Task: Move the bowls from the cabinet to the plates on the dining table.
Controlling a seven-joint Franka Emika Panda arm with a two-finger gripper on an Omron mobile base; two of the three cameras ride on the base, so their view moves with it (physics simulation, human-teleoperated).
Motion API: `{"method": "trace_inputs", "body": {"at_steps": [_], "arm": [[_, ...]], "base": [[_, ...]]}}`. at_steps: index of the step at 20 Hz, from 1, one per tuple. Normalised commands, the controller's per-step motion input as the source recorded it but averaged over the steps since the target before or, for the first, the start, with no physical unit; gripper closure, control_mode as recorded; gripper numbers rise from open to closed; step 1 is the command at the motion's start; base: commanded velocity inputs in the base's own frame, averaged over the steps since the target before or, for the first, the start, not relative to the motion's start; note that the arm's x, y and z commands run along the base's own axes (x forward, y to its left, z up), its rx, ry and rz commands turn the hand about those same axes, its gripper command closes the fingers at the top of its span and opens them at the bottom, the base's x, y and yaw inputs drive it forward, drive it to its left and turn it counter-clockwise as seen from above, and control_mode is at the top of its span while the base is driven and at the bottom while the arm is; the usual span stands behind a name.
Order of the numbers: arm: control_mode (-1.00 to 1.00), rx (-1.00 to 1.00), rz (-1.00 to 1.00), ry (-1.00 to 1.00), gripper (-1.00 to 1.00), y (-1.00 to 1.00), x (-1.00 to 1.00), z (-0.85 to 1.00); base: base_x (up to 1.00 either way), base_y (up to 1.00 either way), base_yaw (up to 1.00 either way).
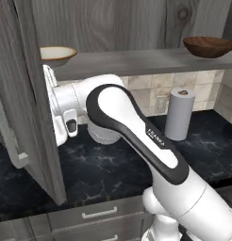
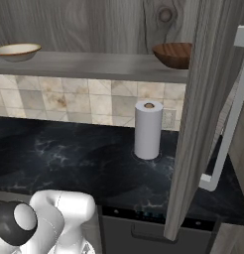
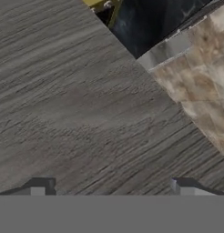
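Two fingers spread wide, hand (image 3: 111, 189) empty, facing cabinet door (image 3: 77, 113)

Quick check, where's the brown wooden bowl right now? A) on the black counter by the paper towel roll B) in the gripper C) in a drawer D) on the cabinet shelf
D: the brown wooden bowl sits on the grey cabinet shelf, above the paper towel roll, with the cream bowl at the shelf's other end.

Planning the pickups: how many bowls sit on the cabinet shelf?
2: a cream bowl with a tan rim at the shelf's left end, a dark brown wooden bowl at its right end.
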Motion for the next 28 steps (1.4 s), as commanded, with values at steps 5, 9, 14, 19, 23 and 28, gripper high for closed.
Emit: {"method": "trace_inputs", "body": {"at_steps": [5, 9, 14, 19, 23, 28], "arm": [[-1.0, 0.08, 0.0, 0.0, -1.0, 0.93, -0.4, -0.25], [-1.0, -0.09, 0.02, -0.03, -1.0, 0.97, -0.16, -0.14], [-1.0, -0.17, 0.0, -0.03, -1.0, 0.29, 0.0, 0.53], [-1.0, -0.01, -0.02, 0.0, -1.0, -0.62, -0.16, 0.59], [-1.0, 0.01, -0.07, 0.0, -1.0, -0.94, -0.22, 0.34], [-1.0, -0.04, -0.16, 0.0, -1.0, -0.88, -0.05, 0.15]], "base": [[0.0, 0.0, 0.0], [0.0, 0.0, 0.0], [0.0, 0.0, 0.0], [0.0, 0.0, 0.0], [0.0, 0.0, 0.0], [0.0, 0.0, 0.0]]}}
